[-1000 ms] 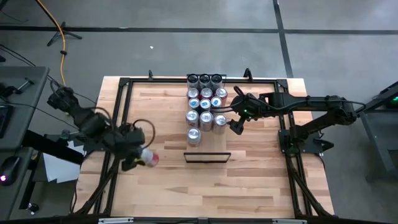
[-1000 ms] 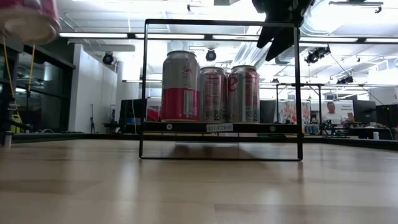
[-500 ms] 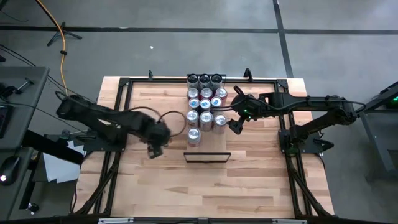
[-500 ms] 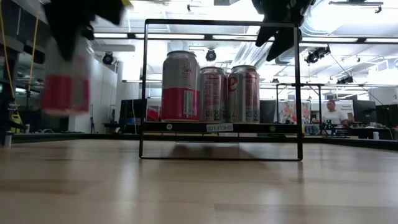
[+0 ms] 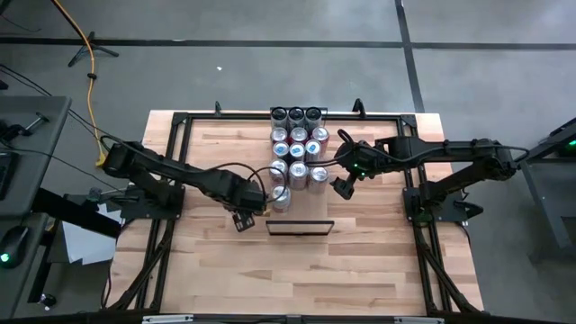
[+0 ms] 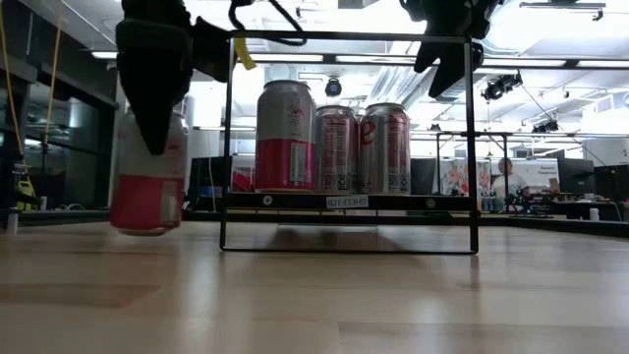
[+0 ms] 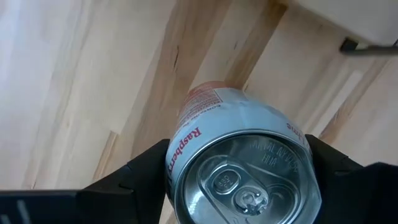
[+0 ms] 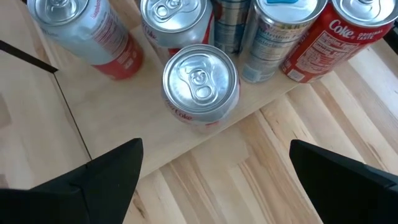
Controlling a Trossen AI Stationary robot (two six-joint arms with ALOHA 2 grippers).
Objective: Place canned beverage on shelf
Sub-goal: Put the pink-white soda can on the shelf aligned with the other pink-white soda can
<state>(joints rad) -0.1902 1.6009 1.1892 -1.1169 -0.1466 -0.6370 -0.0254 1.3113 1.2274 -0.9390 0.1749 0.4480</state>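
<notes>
Now L gripper (image 6: 152, 98), clamped on can (image 6: 147, 177), is arriving beside shelf (image 8: 186, 143) from table's left edge; placement nearing. R gripper (image 5: 342, 184) hanging wide open, empty.

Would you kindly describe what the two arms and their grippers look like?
Both arms are dark, slim and jointed, with black cables looping alongside. The left gripper has broad black fingers; a yellow tag shows near it in the low view. The right gripper matches, with a small green light behind it.

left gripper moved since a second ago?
Yes. The left gripper, shut on the can, swung from the table's left edge rightward toward the shelf.
</notes>
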